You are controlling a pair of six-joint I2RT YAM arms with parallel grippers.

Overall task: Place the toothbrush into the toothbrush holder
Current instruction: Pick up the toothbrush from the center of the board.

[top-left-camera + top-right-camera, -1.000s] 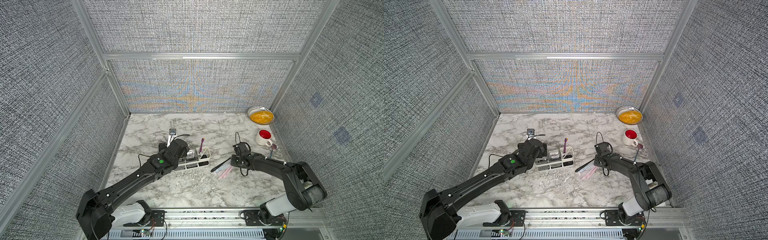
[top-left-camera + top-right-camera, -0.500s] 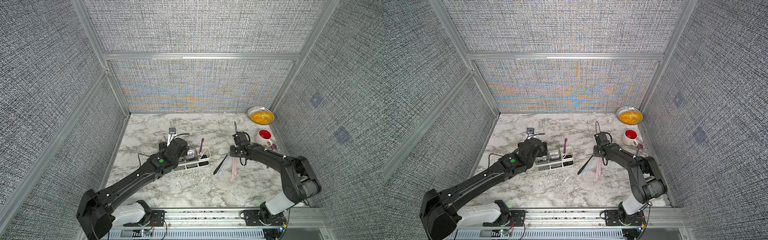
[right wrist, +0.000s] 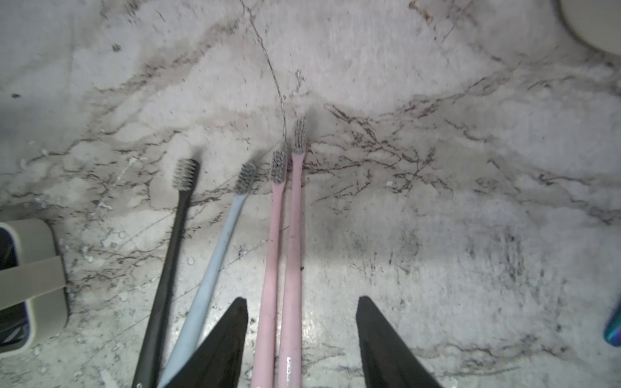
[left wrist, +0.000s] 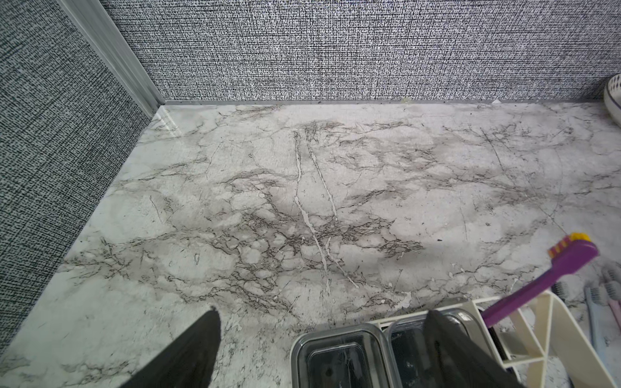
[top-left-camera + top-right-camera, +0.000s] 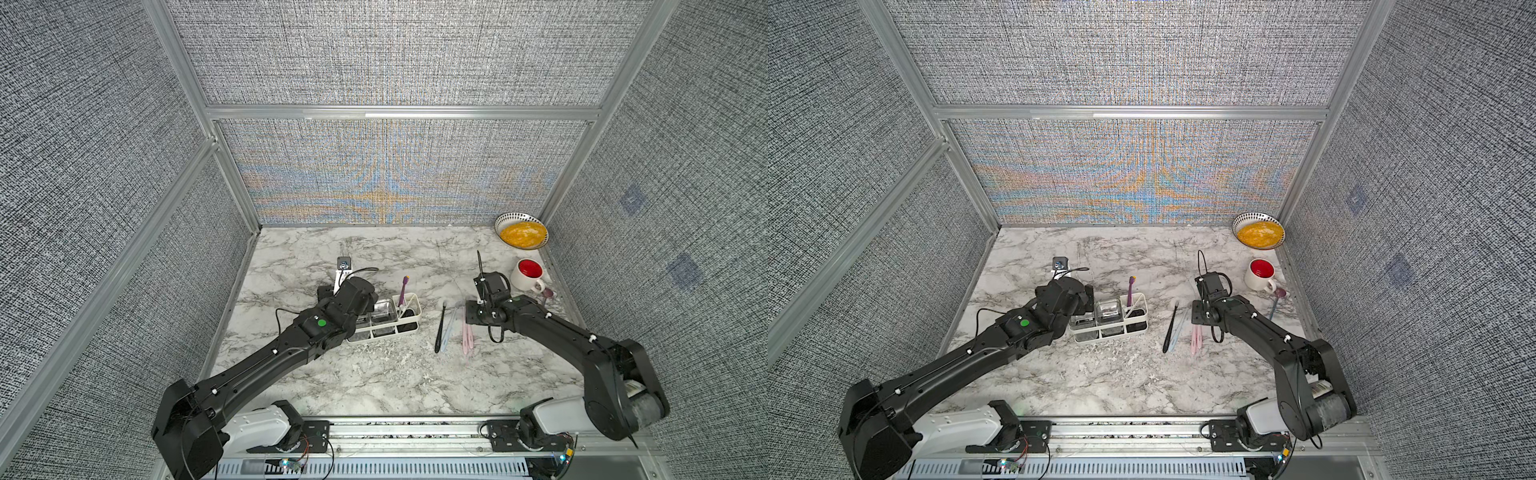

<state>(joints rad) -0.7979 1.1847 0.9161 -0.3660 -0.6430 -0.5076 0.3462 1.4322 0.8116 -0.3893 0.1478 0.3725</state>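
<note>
The white toothbrush holder (image 5: pixel 382 334) (image 5: pixel 1113 334) stands left of centre, and a purple toothbrush (image 5: pixel 404 289) (image 5: pixel 1131 289) (image 4: pixel 537 285) stands upright in its right compartment. My left gripper (image 4: pixel 322 315) is open and straddles the holder's left end (image 4: pixel 544 312), with one finger over a clear cup. A black toothbrush (image 5: pixel 439 328) (image 3: pixel 168 268), a light blue one (image 5: pixel 448 328) (image 3: pixel 215 255) and two pink ones (image 5: pixel 467 336) (image 3: pixel 284 252) lie on the marble. My right gripper (image 3: pixel 300 299) (image 5: pixel 473 320) is open just above them. Both pink handles lie between its fingers.
A white mug with a red inside (image 5: pixel 528 274) and a bowl of yellow food (image 5: pixel 521 235) stand at the back right. A spoon-like utensil (image 5: pixel 547 295) lies by the mug. A small device with a cable (image 5: pixel 344 264) sits behind the left wrist. Walls enclose three sides.
The pink toothbrushes have swung from a slant to lie nearly front to back. My right gripper has turned with them and opened wider. The left arm has not moved.
</note>
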